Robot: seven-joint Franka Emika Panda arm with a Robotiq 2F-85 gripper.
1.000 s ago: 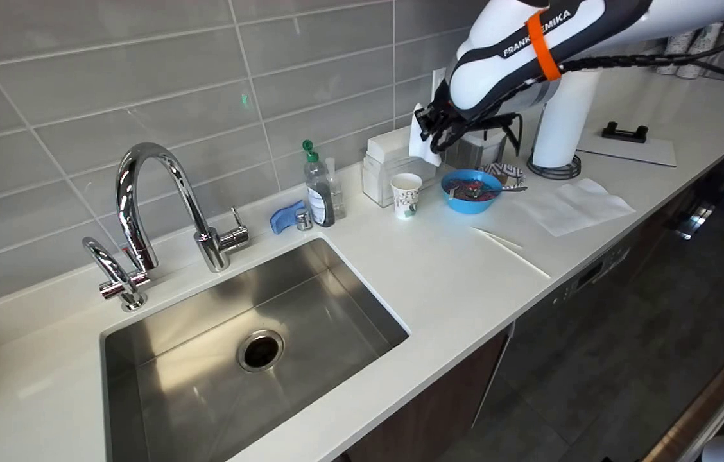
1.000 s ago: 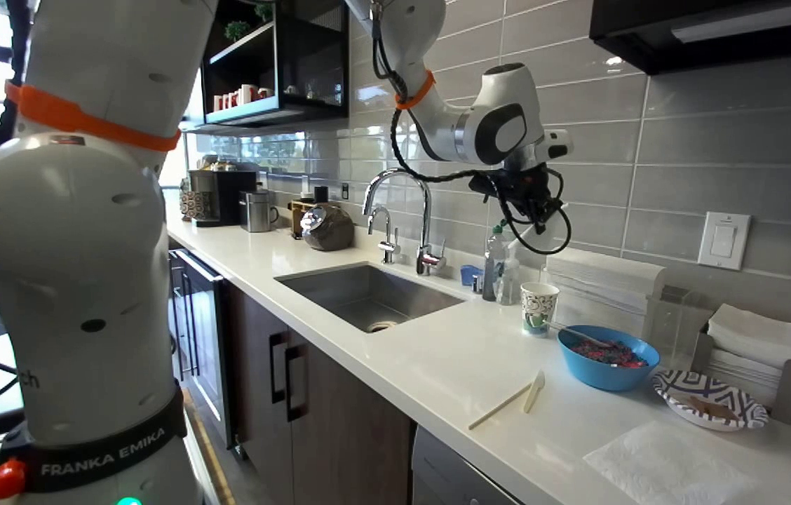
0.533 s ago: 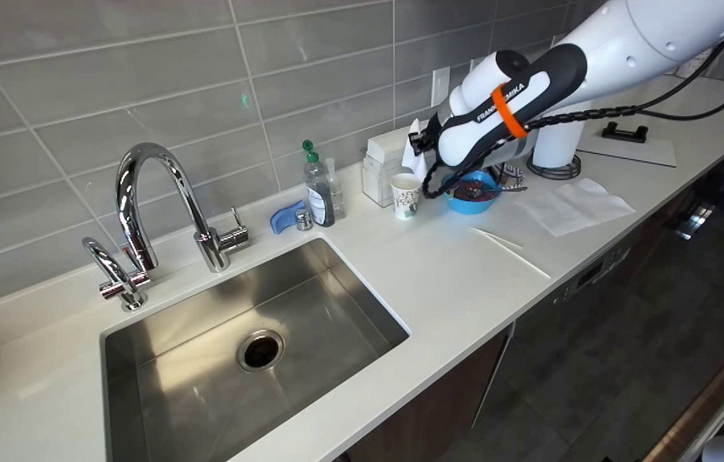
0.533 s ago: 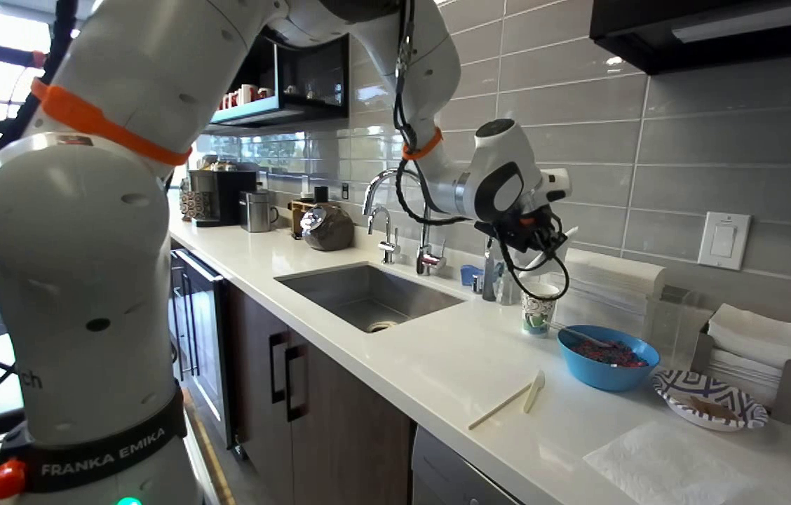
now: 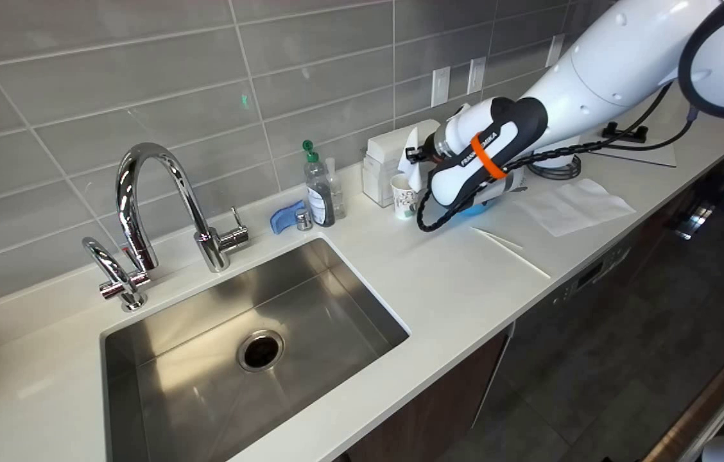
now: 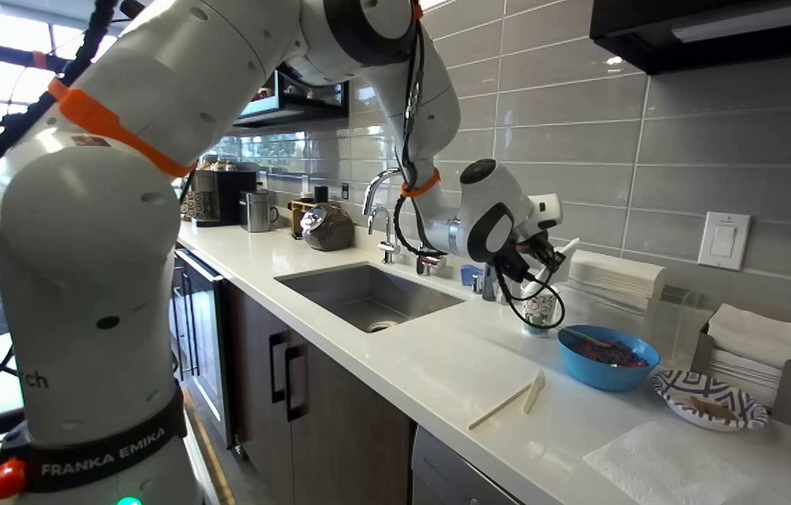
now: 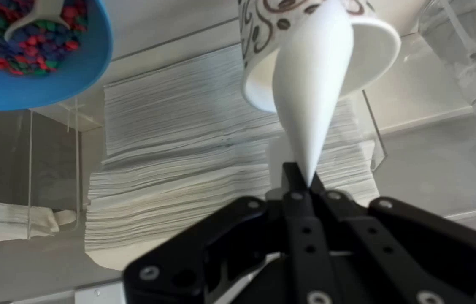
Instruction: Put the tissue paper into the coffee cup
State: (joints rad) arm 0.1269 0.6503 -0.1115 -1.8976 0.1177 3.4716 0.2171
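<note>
Plainly, in the wrist view, the gripper (image 7: pixel 306 176) pinches the tissue paper (image 7: pixel 312 76) — it reaches to 12 o'clock, in front of the coffee cup (image 7: pixel 268 33). In both exterior views, the cup stands between 6 and 7 o'clock from the gripper.

I have an exterior view from high above the counter (image 5: pixel 448 279), tilted down across it, with the sink (image 5: pixel 201 398) near and left, the arm (image 5: pixel 599 83) at far right and the tiled wall (image 5: pixel 144 90) behind; I also have an exterior view from lower down, close to the arm's base (image 6: pixel 97 456) at near left, facing along the counter toward its far end, wall on the right; sink and coffee cup (image 5: pixel 404 204) appear in both exterior views; my wrist view sits closest, looking past the gripper (image 7: pixel 304 180) at that same cup and the blue bowl (image 7: pixel 44 90), both cropped, the cup's rim toward the lower edge.
</note>
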